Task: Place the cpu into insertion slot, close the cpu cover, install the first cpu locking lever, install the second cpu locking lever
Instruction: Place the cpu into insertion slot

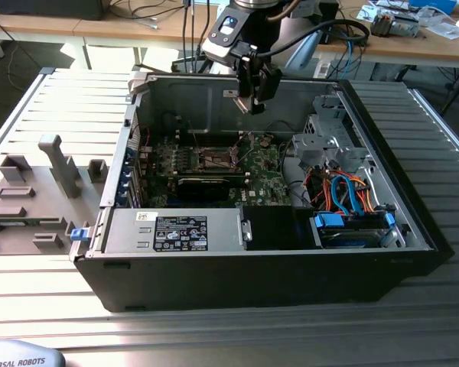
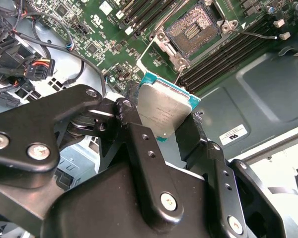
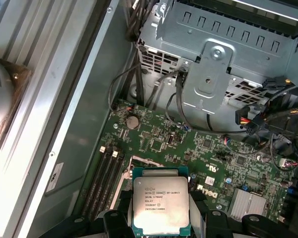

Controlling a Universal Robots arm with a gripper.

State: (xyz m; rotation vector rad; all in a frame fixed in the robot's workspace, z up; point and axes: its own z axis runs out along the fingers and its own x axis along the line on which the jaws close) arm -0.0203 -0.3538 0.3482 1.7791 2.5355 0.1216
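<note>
Exterior view: the gripper [image 1: 254, 92] hangs over the open pc case [image 1: 252, 294], up by the back wall, well above the motherboard. The insertion slot [image 1: 214, 159] sits on the board below it, a bit twd the exterior view's left, bare & not filled. Chip too small here to make out w/ certainty.

Second wrist view: gripper [image 2: 161, 114] is clamped on the cpu [image 2: 161, 111], one finger [image 2: 134, 131] on each of two opposite edges, jaws closed just to chip width. Metal lid faces the cam, green edge showing round it. Insertion slot [image 2: 193, 29] lies past the chip's far corner, apart from it, nothing btwn them but air; ram slots [image 2: 228, 54] run alongside. So the slot is ahead of & under the held chip, not yet lined up w/ it, and chip's sides look turned a little vs the slot's square; judged, not certain.

First wrist view: cpu [image 3: 161, 206] sits flat btwn the fingers, printed side up, off the motherboard [image 3: 188, 144]. Drive cage [image 3: 218, 59] beyond, well apart. No contact w/ board yet, so step 1 looks mid-carry, chip not seated
</note>
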